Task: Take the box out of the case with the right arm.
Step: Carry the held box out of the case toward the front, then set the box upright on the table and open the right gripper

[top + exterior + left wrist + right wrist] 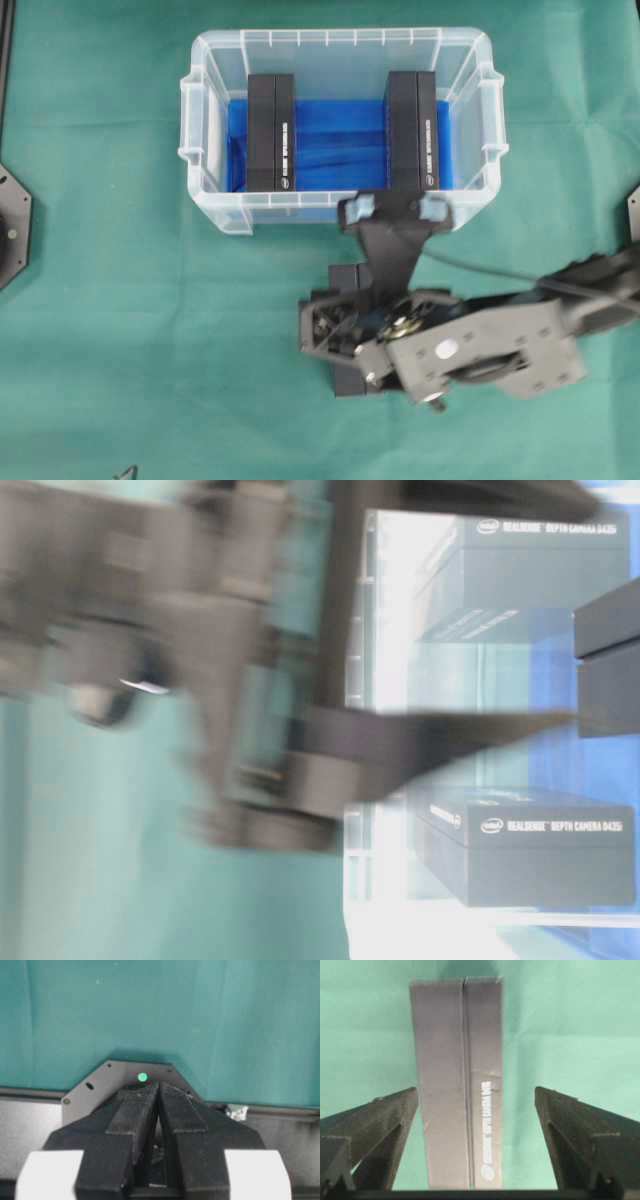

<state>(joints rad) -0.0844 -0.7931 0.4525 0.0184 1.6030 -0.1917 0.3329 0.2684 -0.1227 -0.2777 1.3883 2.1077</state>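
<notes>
The box (460,1085) that I am handling lies flat on the green cloth (100,300), outside the case (215,215) and at its 6 o'clock in the overhead view, mostly hidden under the right arm (500,340). In the right wrist view its long axis runs 12 to 6, straight out from the camera. The right gripper (475,1095) straddles it, spread wide, one finger at 9 and one at 3, with cloth showing in both gaps. I cannot tell how high the fingers hang above the cloth. Two more boxes (270,130) (412,130) stand inside the case, at 12 o'clock from the tool. The left gripper (159,1085) is pressed closed on nothing, well apart.
</notes>
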